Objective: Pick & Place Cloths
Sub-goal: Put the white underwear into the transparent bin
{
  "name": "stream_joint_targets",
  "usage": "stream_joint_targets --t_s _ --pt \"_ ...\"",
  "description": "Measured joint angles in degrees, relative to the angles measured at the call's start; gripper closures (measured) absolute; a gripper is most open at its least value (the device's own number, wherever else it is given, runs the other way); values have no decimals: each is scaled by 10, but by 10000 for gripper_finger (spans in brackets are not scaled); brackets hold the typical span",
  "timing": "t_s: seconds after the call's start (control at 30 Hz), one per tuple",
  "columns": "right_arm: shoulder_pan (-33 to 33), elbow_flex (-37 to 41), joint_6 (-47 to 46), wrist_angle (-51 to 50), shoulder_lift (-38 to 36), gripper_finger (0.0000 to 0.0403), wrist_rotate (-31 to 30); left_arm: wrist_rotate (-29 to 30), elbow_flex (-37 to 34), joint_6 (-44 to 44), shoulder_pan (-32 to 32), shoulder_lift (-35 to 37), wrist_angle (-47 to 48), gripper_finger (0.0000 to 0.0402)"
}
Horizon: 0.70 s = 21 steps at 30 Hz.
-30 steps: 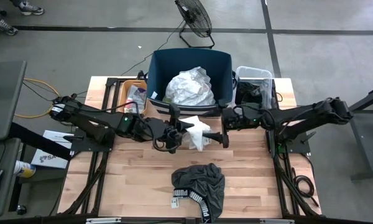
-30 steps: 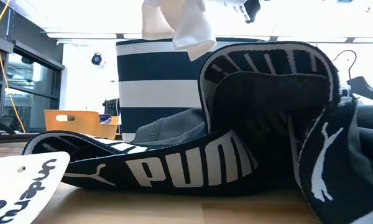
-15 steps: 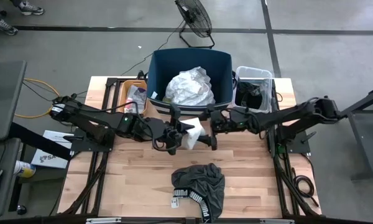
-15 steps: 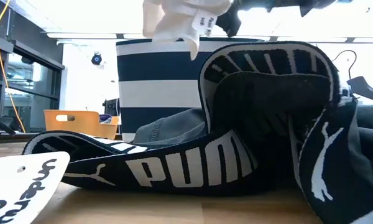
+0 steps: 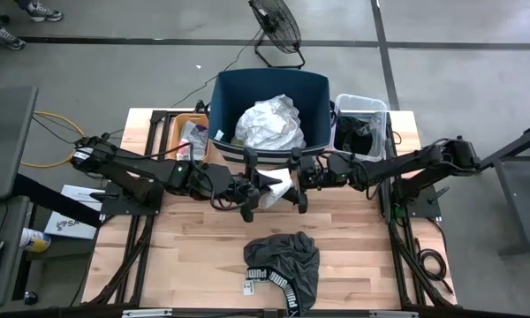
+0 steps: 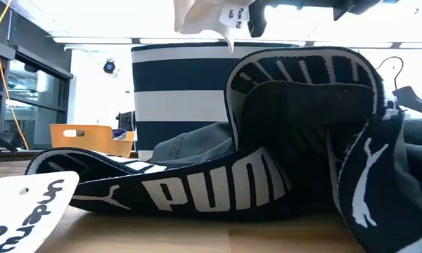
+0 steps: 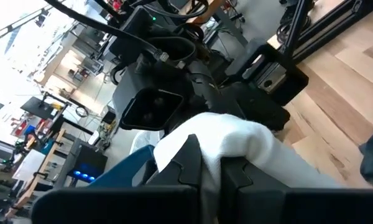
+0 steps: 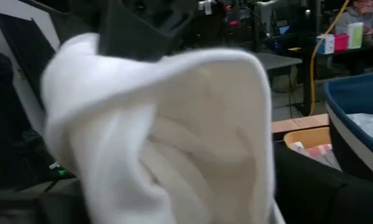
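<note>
Your right gripper [image 5: 298, 190] has closed in, fingers apart, now flanking the thin white cloth [image 5: 278, 185] that your left gripper [image 5: 252, 185] is clamping aloft, above the dark grey lettered-waistband shorts [image 5: 284, 265].

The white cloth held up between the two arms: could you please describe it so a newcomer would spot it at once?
Find the navy bin at the table's far edge. Just in front of it, the left gripper holds a white cloth in the air. Unlike the dark shorts lying on the table, it is white and lifted.

The low view's top edge cuts off the white cloth [image 6: 205, 15]; the right claw's [image 5: 299, 185] grip is indiscernible.
</note>
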<state>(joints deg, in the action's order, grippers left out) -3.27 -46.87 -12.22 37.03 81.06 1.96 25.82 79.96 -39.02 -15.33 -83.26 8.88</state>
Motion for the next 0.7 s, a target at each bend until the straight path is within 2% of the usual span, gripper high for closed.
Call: stream_joint_targets --t_s 0.17,0.37,0.4,0.7 --pt "0 0 0 1 0 215 22 2 0 3 0 0 -1 394" --pt "1 0 0 0 0 366 62 2 0 3 0 0 0 394" --pt "3 0 -1 -1 0 376 70 2 0 5 0 0 0 392" --pt "4 0 -59 -12 -3 375 71 22 0 22 0 0 4 335"
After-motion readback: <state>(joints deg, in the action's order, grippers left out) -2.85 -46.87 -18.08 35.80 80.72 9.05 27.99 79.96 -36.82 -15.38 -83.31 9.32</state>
